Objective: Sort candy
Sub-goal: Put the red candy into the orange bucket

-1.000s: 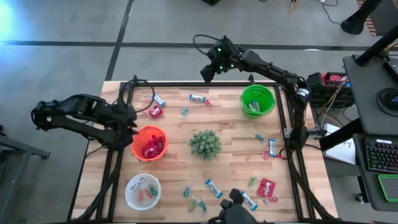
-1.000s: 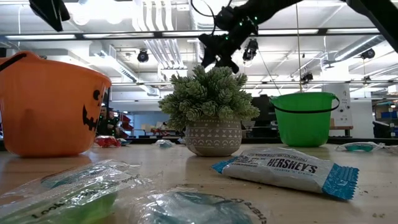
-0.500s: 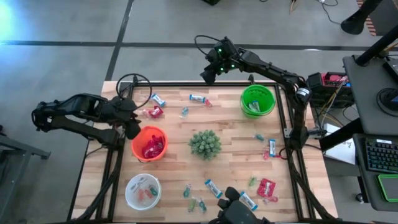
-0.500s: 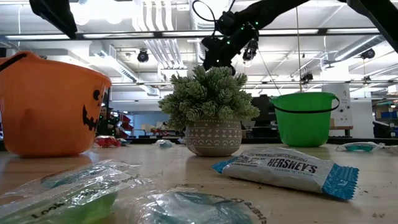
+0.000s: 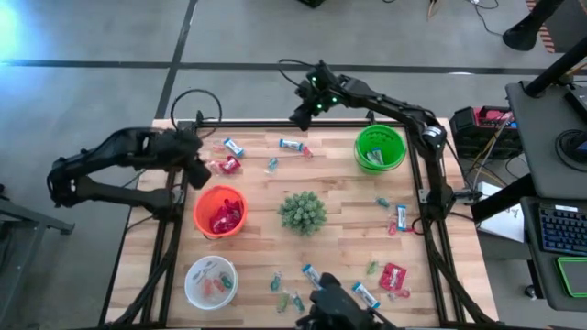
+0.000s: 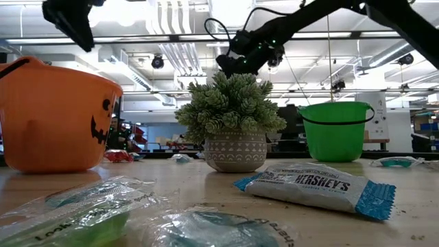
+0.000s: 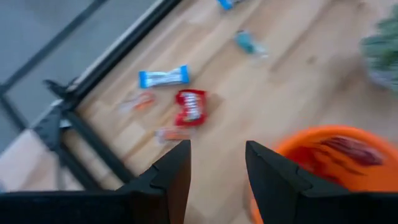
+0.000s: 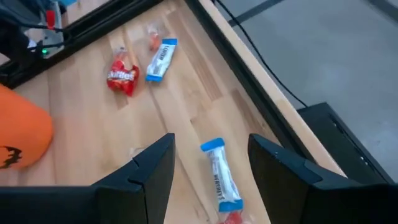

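My left gripper (image 5: 197, 174) shifts from above the orange bowl's (image 5: 219, 212) left rim toward the table's far side, so it now hangs past the bowl's far-left edge, near the red packet (image 5: 228, 165). Its arm stretches out straighter than a second ago. My right gripper (image 5: 298, 117) dips a little over the table's far edge and now sits just beyond the blue-and-white bar (image 5: 292, 144).

Looks like a robotics lab or workshop: bare concrete floor (image 5: 92, 37), exposed ceiling ducts (image 6: 168, 27), wooden tabletop (image 5: 344, 188) in a black frame, keyboard (image 5: 561, 227) alongside.
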Robot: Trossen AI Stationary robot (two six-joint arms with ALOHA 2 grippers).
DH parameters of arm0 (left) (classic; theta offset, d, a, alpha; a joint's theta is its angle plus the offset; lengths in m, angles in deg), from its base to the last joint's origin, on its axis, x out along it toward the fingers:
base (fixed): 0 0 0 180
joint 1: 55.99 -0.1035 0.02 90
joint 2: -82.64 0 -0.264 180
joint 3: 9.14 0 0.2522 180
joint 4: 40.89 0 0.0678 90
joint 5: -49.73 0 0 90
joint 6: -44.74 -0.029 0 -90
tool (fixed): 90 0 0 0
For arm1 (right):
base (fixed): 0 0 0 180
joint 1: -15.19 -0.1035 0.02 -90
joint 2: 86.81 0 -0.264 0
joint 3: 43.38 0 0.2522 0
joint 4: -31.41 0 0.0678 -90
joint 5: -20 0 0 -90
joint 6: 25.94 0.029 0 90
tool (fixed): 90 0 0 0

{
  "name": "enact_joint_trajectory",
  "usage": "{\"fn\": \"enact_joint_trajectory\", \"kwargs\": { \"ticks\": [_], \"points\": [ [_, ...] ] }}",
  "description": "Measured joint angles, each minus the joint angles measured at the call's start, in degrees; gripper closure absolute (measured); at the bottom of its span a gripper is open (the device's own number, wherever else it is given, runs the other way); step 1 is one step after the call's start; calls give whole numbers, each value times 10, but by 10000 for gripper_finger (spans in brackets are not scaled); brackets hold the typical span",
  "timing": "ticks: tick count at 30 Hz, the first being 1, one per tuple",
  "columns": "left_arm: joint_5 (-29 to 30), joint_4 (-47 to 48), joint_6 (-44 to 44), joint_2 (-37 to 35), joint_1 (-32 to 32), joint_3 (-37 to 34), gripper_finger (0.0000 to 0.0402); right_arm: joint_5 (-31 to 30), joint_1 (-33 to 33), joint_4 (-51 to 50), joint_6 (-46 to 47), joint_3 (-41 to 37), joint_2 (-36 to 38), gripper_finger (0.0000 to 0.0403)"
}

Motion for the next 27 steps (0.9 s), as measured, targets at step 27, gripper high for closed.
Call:
{"fn": "enact_joint_trajectory", "kwargs": {
  "ticks": [27],
  "points": [
    [-229,-195,-258,325,-403,0,267,-4,-1,-62,-67,68,-3,209]
  ]
}}
